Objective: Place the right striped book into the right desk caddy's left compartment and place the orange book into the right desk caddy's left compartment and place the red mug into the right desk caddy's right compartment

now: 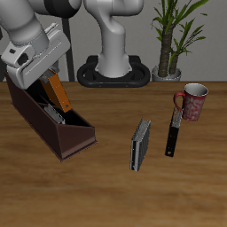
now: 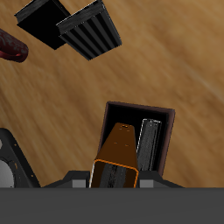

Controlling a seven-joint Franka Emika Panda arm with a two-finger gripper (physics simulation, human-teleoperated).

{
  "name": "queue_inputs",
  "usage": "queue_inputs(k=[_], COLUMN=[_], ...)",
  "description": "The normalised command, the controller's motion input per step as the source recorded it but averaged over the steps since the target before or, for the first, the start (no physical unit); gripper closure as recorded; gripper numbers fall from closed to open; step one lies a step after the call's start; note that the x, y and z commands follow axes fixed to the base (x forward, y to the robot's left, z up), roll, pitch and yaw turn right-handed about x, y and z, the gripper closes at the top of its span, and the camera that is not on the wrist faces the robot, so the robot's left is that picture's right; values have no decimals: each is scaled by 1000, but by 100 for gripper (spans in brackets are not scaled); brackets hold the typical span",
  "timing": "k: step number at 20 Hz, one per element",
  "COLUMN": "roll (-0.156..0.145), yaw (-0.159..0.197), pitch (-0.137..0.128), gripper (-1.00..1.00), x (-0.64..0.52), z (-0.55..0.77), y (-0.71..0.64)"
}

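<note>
while the worktop (image 1: 106,195) carries everything, the right desk caddy (image 1: 62,140) is the largest piece on it, a dark maroon box lying slantwise near the robot's arm. the end effector (image 1: 46,84) hangs over its long low left compartment (image 2: 140,122), clamped on the orange book (image 2: 118,150), which stands upright and tilted with its lower end inside the walls. a light striped book (image 2: 150,144) already sits in that section just beside it. well apart, the red mug (image 1: 192,101) stands upright farther along the worktop, a thin black book (image 1: 174,129) touching or nearly touching it, a darker striped book (image 1: 140,144) nearby. the orange book looks stiff, light and smooth-covered; gripped across its thickness near the upper edge, it should drop cleanly.
</note>
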Motion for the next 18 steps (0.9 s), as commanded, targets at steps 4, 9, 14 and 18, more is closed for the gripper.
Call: queue_inputs(k=[4,9,14,18], roll=[-17,2,-4,8], yaw=[-10,-9,-23,-16], pitch=[15,19,13,33], gripper=[100,100,100,100], x=[91,103,99,87], z=[-109,-95,-125,-219], y=[32,41,63,94])
